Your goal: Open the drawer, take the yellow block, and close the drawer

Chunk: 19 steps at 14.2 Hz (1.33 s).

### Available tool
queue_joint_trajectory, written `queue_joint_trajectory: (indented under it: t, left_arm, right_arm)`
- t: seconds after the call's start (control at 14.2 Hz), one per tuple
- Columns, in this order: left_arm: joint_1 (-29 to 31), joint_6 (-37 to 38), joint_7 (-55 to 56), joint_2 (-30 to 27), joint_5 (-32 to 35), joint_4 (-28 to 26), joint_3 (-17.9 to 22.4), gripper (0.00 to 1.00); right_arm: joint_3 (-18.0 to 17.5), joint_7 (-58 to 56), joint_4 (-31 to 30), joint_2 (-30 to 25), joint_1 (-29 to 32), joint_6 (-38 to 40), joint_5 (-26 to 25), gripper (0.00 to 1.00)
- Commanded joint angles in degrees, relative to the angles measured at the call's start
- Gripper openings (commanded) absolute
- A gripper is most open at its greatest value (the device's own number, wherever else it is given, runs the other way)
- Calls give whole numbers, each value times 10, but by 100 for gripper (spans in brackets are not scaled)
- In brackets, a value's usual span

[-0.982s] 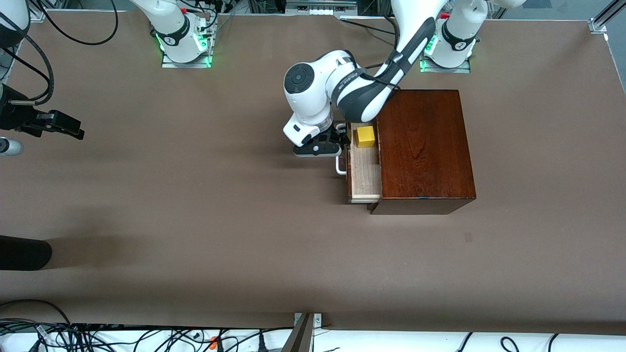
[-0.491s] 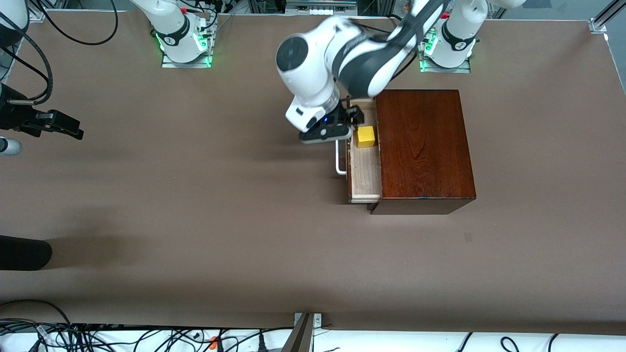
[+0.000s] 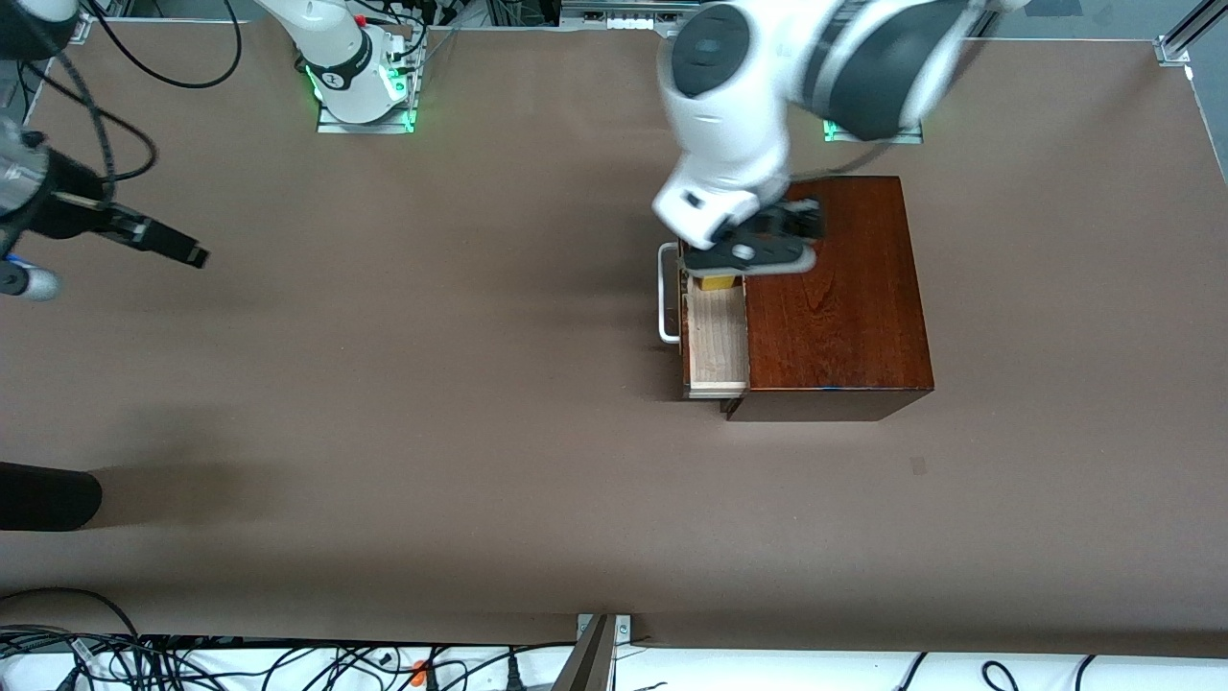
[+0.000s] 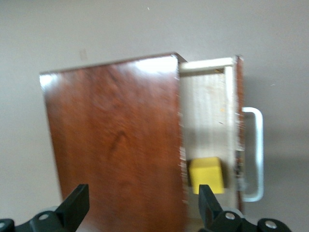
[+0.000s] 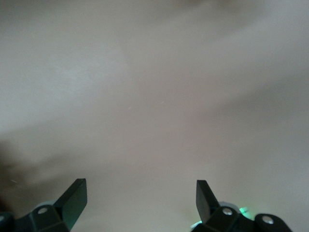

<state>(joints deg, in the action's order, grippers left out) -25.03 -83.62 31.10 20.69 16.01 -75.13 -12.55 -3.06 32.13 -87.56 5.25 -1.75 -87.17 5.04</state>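
- Left gripper up over the pulled-out pale-wood drawer and mahogany box, fingers spread, empty.
- Small yellow cube sits in the drawer tray.
- Right gripper moves over bare brown table, fingers spread.

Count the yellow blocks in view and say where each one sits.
1. The yellow block lies in the open drawer, at the end farther from the front camera, under the open left gripper. The drawer part inside the box is hidden.
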Motion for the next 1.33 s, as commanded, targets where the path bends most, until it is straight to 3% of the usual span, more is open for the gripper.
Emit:
queue_joint_trajectory:
  t: [0.0, 0.21, 0.49, 0.77, 1.12, 1.26]
  left_arm:
    - [52, 7, -121, -51, -23, -16, -4, 100]
    - [125, 14, -208, -83, -90, -17, -4, 100]
    - [194, 14, -265, -104, -130, -19, -4, 100]
    - [271, 7, -314, -108, -181, -55, -4, 100]
    - [279, -57, -318, -151, -187, -142, -4, 100]
    - [281, -63, -322, -155, -186, -148, -4, 100]
  right_arm:
    - [-75, 217, 20, -6, -1, 11, 11, 100]
    - [-141, 425, 26, 5, -32, -11, 8, 100]
    - [-142, 579, 26, 27, -122, -63, 0, 100]
    - [-141, 755, 26, 100, -218, -133, -19, 100]
    - [-141, 1001, 35, 172, -316, -263, -45, 100]
    - [-139, 1070, 82, 216, -352, -270, -47, 100]
